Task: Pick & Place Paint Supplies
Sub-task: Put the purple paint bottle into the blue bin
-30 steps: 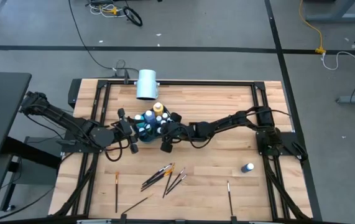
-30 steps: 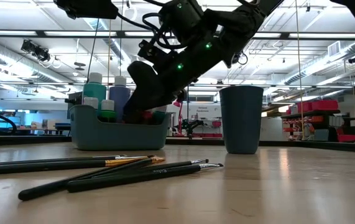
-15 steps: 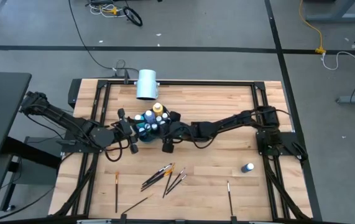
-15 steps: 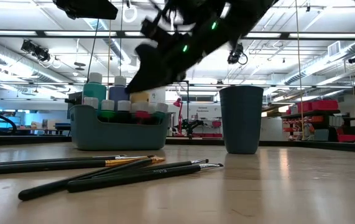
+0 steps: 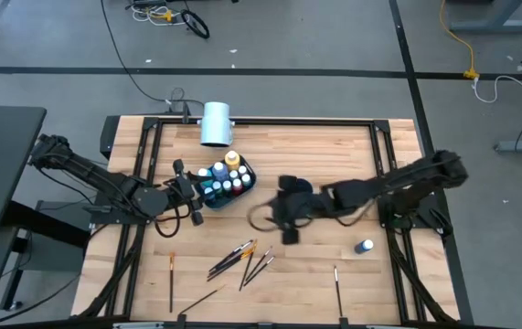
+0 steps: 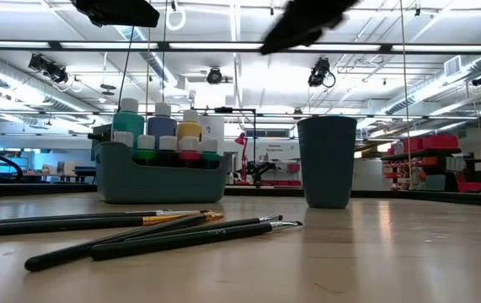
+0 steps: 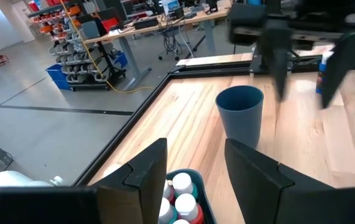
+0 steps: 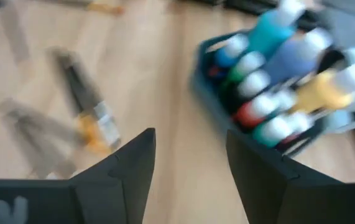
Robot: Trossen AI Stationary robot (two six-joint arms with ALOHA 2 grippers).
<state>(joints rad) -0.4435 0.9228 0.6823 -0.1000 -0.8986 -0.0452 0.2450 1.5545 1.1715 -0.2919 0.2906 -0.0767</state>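
The right claw (image 5: 290, 209) hangs released and empty above the desk (image 5: 334, 155), the teal bin (image 5: 227, 180) of paint bottles (image 6: 163, 126) well off to its side beside the left claw (image 5: 190, 189), also released, while the paintbrushes (image 5: 245, 257), blurred, seem to lie just below.

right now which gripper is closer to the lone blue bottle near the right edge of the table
Right. The right gripper hangs over mid-table, nearer the lone bottle. The left gripper sits beside the bin, farther away.
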